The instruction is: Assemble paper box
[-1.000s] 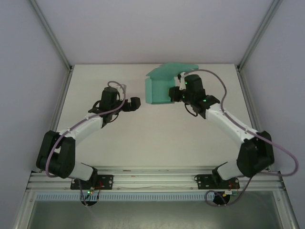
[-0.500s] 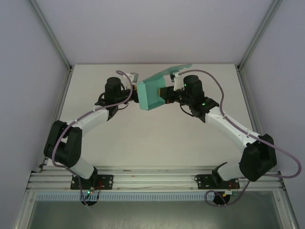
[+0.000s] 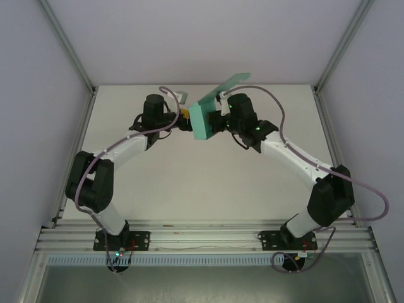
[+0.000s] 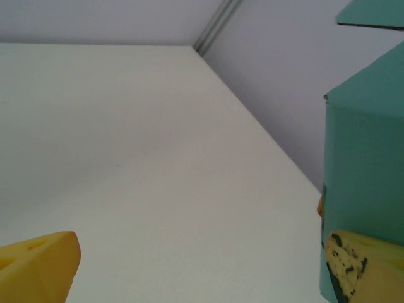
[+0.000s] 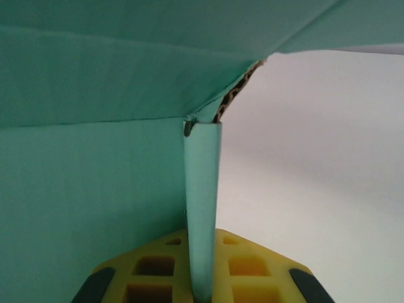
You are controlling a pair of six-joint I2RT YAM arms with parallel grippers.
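Teal-green thin-card paper box (image 3: 203, 120) held between both arms over the far middle of the white table (image 3: 189, 177), lid flap (image 3: 235, 84) tilted up, right claw (image 3: 216, 121) pinched onto one card wall, left claw (image 3: 185, 115) spread wide, one yellow finger (image 4: 356, 265) against the box's side.

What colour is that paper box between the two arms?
Teal-green all over; the paper box shows best in the top external view.

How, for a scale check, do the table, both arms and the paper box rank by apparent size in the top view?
1. table
2. left arm and right arm, which look alike
3. paper box
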